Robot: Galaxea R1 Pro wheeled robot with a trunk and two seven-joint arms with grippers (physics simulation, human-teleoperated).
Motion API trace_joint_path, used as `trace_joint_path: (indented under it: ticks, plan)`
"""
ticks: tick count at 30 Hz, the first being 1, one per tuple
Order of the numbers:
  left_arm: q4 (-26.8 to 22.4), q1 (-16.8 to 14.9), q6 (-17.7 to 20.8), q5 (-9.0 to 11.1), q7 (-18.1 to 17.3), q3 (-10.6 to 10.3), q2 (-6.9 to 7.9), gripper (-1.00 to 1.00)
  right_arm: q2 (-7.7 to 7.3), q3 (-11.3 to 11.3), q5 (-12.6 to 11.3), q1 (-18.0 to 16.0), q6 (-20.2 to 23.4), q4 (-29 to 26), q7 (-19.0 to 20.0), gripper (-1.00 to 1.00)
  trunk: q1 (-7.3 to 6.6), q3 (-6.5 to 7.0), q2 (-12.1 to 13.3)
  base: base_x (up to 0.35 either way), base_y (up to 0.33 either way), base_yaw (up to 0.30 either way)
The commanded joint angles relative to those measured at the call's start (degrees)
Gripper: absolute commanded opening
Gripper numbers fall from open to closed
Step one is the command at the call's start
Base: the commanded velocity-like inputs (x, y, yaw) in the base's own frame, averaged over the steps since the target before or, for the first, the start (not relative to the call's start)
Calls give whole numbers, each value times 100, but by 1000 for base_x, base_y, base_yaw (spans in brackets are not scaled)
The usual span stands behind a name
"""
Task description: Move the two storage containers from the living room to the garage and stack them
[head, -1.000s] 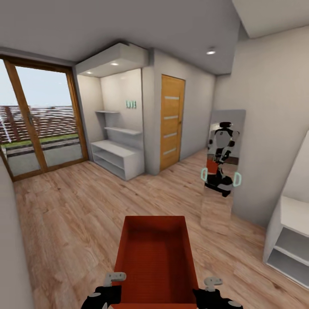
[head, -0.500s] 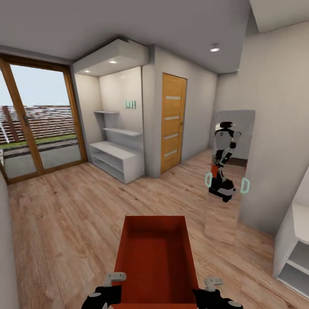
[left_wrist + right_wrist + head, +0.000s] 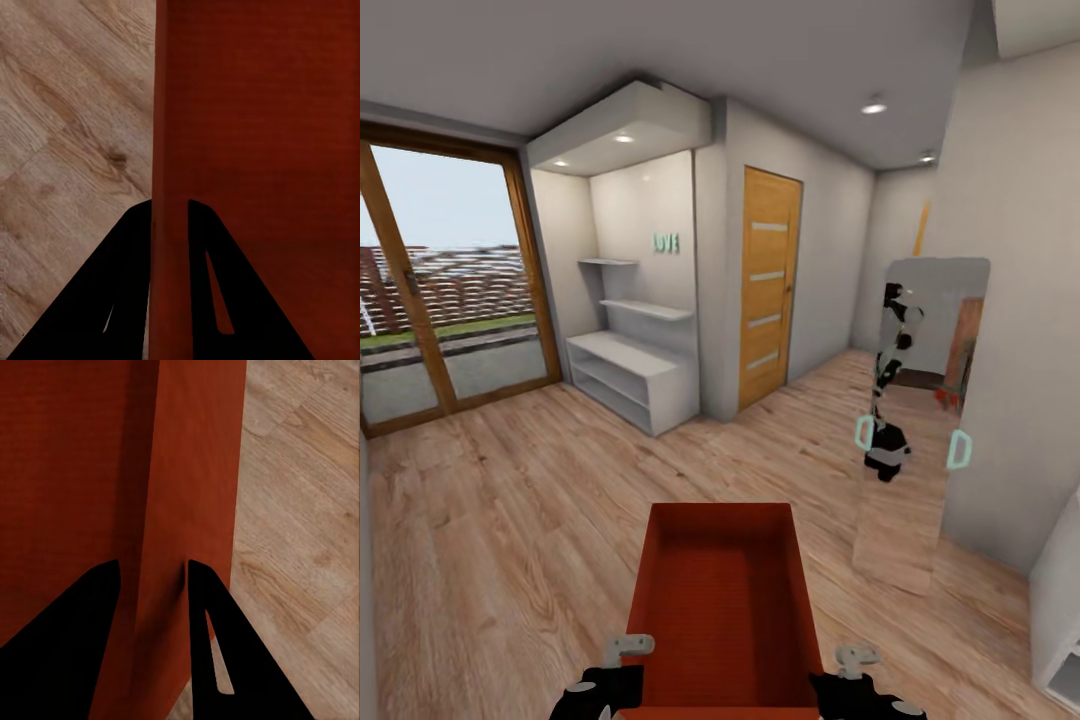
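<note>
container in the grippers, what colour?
Plain orange-red storage container, no pattern; best in the head view.

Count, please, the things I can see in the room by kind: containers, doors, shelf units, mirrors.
Orange-red storage container: 1
Wooden doors: 2
Glass sliding door: 1
White shelf units: 2
Standing mirror: 1
Total: 7

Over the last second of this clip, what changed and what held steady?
The whole head view shifted: the door, shelves and mirror sit differently in frame and a bit larger, so the camera moved with the robot, not the room. The container stays in the same spot in front, the left tool and right tool still clamped on its side walls. Nothing was let go.
</note>
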Motion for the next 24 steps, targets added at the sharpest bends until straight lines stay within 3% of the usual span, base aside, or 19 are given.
trace_joint_path:
  ticks: [1, 24]
  plan:
    - [-162, -5, 34, -4, 48, -10, -166, -100, 61, 186, 63, 2, 1, 15, 48, -100, 4, -9, -7, 322, 149, 0]
    - [-162, -5, 34, -13, 53, -13, -166, -100, 61, 186, 63, 2, 1, 15, 48, -100, 4, -9, -7, 322, 113, 0]
